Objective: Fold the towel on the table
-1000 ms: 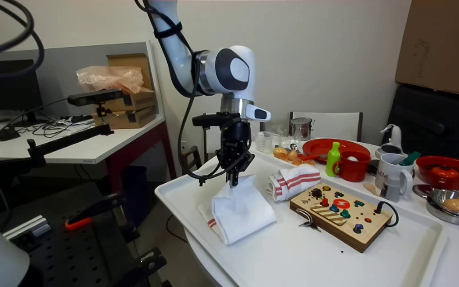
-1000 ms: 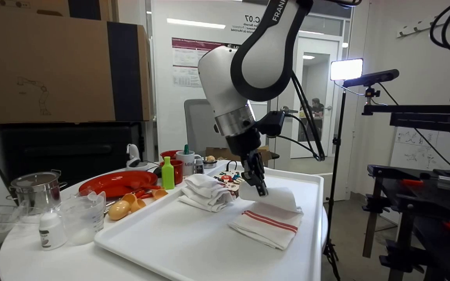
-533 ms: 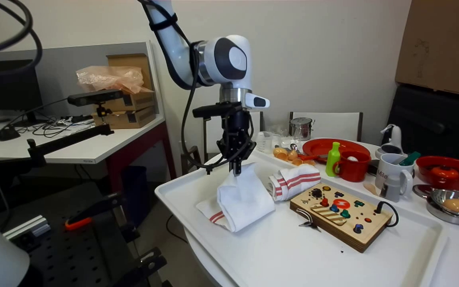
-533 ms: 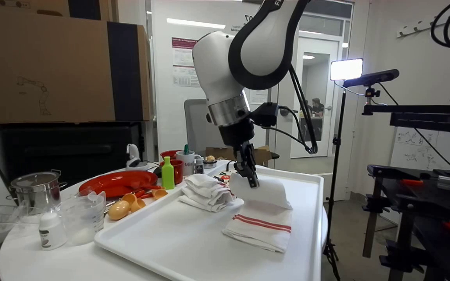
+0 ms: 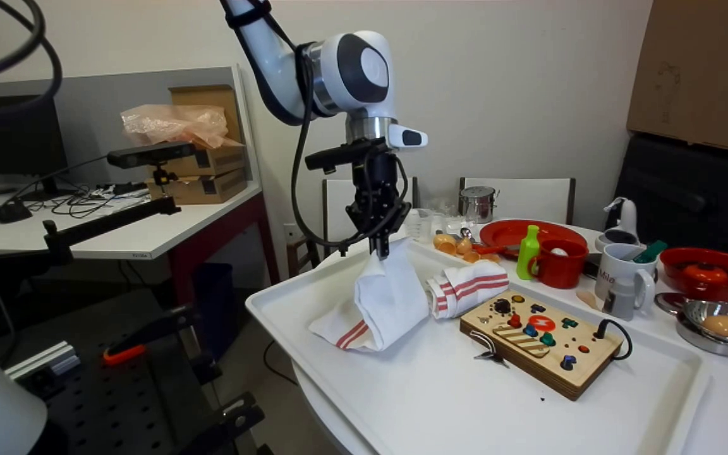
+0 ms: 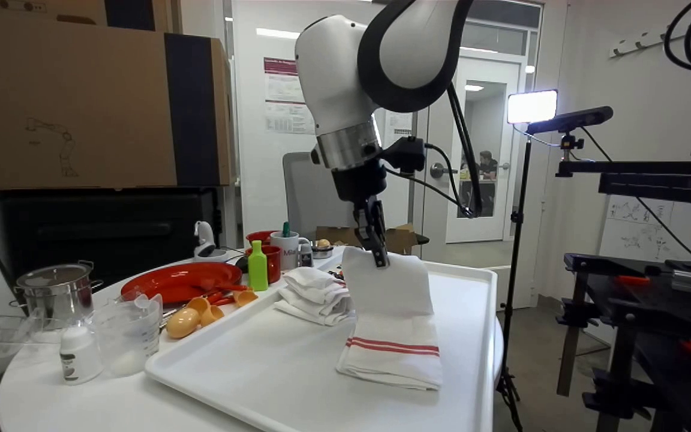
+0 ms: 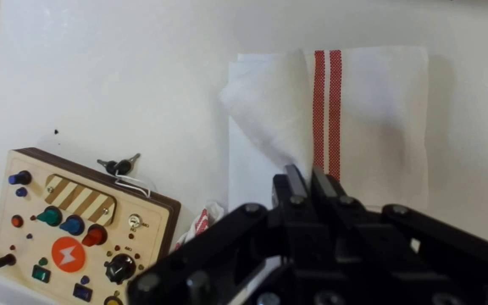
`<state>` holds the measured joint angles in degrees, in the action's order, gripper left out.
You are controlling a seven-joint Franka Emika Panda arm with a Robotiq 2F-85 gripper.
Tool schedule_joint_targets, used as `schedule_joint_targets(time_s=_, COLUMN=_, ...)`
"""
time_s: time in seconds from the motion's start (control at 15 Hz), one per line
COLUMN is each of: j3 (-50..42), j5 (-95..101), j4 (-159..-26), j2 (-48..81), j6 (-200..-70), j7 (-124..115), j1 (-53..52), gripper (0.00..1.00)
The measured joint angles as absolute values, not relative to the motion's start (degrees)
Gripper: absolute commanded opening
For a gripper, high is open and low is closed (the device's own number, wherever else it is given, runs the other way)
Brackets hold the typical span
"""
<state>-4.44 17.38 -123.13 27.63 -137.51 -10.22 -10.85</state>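
Note:
A white towel with red stripes [image 5: 395,309] lies on the white tray [image 5: 497,417]. One end of it is raised off the tray and hangs from my gripper [image 5: 379,251]. The towel's striped, folded part [image 6: 390,354] lies flat on the tray in an exterior view. My gripper [image 6: 381,264] points down and is shut on the raised edge. In the wrist view the fingertips [image 7: 305,173] pinch the cloth, and the towel [image 7: 375,127] spreads below with its red stripes showing. A second folded towel [image 5: 470,287] lies beside it, apart from the gripper.
A wooden box with knobs [image 5: 541,335] and keys [image 5: 491,357] sits on the tray near the second towel. Beyond the tray rim stand a green bottle [image 5: 528,253], a red mug [image 5: 560,264], a red plate [image 6: 183,282], a plastic measuring cup [image 6: 126,333] and eggshells [image 6: 204,309].
My gripper has risen, lifting the held towel edge higher. More of the towel now hangs upright, and its striped part has shifted slightly on the tray. The second towel has not moved.

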Motion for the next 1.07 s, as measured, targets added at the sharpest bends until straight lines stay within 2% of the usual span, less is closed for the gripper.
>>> schedule_joint_targets(time_s=1.07, j3=-1.6, j5=33.1, j4=-133.0, j2=21.8, j6=-141.6, j7=-7.3, j1=-12.0, gripper=0.02)
